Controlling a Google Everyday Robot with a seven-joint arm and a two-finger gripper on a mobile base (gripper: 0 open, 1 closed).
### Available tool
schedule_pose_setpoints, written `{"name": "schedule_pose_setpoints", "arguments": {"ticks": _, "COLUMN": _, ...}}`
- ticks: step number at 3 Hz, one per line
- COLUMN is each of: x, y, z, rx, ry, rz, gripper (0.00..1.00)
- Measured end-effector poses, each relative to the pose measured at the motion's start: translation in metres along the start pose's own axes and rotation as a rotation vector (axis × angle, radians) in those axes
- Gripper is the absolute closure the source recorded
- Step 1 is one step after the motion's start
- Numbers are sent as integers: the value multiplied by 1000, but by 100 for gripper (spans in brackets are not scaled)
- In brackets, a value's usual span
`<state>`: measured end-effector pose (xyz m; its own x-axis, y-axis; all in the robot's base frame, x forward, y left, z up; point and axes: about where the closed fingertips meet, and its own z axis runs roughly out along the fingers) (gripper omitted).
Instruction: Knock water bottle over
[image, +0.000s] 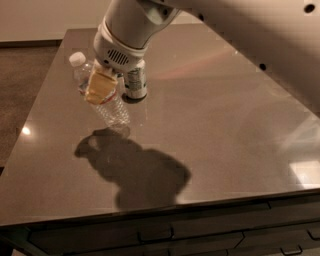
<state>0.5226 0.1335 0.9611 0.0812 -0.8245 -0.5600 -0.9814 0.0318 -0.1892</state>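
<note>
Gripper (101, 89) hangs low over the far left part of the tabletop (225, 125), its yellowish tip pressed against the middle of the water bottle (114, 111) and covering the label area. Whether it is open or closed on the bottle cannot be told from this angle. The contact sits well above the base, which in my judgement suits a move meant to tip the bottle rather than slide it.

The water bottle lies directly behind and under the gripper, leaning hard and not yet flat. Its long axis runs on a diagonal: the white cap points up and away to the left of the gripper, and the ribbed base points down towards the near right, apparently touching the tabletop.

Just beyond the gripper, to its right, a silver drink can (136, 82) stands upright, close to the bottle. Nearer the viewer, the arm's shadow (145, 170) falls on the tabletop.
</note>
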Motion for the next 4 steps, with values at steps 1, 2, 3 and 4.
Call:
{"name": "schedule_pose_setpoints", "arguments": {"ticks": 1, "x": 41, "y": -4, "z": -11, "rx": -4, "ry": 170, "rz": -45, "gripper": 100}}
{"name": "schedule_pose_setpoints", "arguments": {"ticks": 2, "x": 76, "y": 0, "z": -19, "rx": -21, "ry": 317, "rz": -98, "gripper": 100}}
{"name": "schedule_pose_setpoints", "arguments": {"ticks": 3, "x": 98, "y": 6, "z": -23, "rx": -37, "ry": 430, "rz": -154, "gripper": 82}}
{"name": "schedule_pose_setpoints", "arguments": {"ticks": 4, "x": 112, "y": 11, "z": -19, "rx": -68, "ry": 505, "rz": -204, "gripper": 59}}
